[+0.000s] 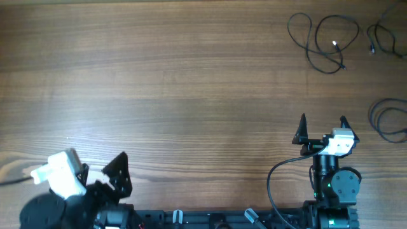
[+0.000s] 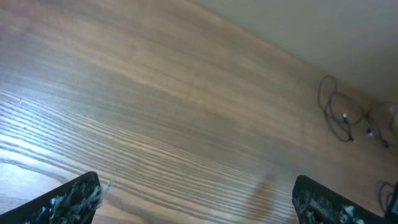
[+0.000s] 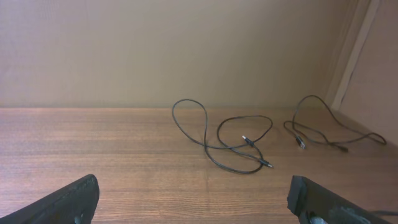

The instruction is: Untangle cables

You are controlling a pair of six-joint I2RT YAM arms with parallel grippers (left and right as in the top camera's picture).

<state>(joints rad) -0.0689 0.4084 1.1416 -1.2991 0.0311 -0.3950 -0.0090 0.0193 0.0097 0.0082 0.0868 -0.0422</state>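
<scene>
Your cables (image 1: 334, 44) lie in loose loops along the far right side of the table (image 1: 191, 76). Your right gripper (image 1: 323, 118) sits nearest them, jaws spread wide and empty. Your left gripper (image 2: 196, 182), well apart at the opposite corner, gapes equally wide and holds nothing.

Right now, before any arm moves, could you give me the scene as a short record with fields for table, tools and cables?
surface: wooden table
left tool: open, empty, at the near edge, far from all cables
right tool: open, empty, facing the looped cable
looped cable: thin, dark, crosses itself, far side, right
corner cable: far right corner, partly cut by the frame
edge cable: right edge, beside the right tool, partly out of view
contact: no tool touches a cable
</scene>
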